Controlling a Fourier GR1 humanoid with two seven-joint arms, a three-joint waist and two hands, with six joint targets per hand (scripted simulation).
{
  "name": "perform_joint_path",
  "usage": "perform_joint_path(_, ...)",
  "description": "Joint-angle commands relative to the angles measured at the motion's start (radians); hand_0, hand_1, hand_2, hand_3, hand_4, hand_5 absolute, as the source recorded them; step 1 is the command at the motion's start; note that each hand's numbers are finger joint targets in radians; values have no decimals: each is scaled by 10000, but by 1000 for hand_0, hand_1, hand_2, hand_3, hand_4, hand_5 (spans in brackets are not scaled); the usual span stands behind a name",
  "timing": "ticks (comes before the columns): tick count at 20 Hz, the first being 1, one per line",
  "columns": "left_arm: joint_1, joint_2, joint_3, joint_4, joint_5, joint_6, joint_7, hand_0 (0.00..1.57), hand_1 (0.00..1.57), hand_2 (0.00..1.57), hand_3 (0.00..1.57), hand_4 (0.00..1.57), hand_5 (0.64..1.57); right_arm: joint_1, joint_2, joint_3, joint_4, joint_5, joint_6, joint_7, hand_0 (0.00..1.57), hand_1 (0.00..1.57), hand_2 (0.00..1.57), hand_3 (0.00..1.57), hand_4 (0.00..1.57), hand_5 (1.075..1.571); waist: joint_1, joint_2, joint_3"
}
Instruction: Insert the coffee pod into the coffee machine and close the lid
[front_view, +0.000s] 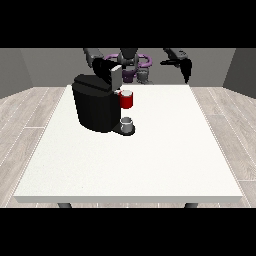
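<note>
Fingers at view's right hand (185, 67) hang straight, other hand (103, 66) unclear, one coffee machine (95, 102)

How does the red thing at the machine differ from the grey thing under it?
The red thing sits high at the coffee machine, clear of the table; the grey thing sits low, on the machine's black base. The red thing looks a bit larger than the grey thing. Both are small, roughly cylindrical, and lined up one above the other at the machine's front.

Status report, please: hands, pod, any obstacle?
Hand at view's left above coffee machine. Hand at view's right raised, fingers pointing down. Grey thing on machine's base.
</note>
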Motion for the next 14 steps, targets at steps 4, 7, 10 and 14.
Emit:
perform_joint_path(4,67,212,-159,153,-10,-241,-113,0,0,0,0,158,1571,-1220,95,208,345,587,-357,721,0,0,0,0,215,1571,515,137,20)
perform_joint_path(7,64,339,65,371,169,-178,-197,0,0,0,0,148,1571,-940,440,479,277,796,-338,409,0,0,0,0,149,1571,216,-17,20)
perform_joint_path(10,-169,463,180,592,251,-236,-546,0,0,0,0,139,1571,-1513,198,278,315,879,-308,408,0,0,0,0,110,1571,193,302,20)
perform_joint_path(14,2,280,38,532,318,-170,-621,0,0,0,0,0,1571,-1319,512,273,353,729,-157,150,0,0,0,0,125,1571,143,97,20)
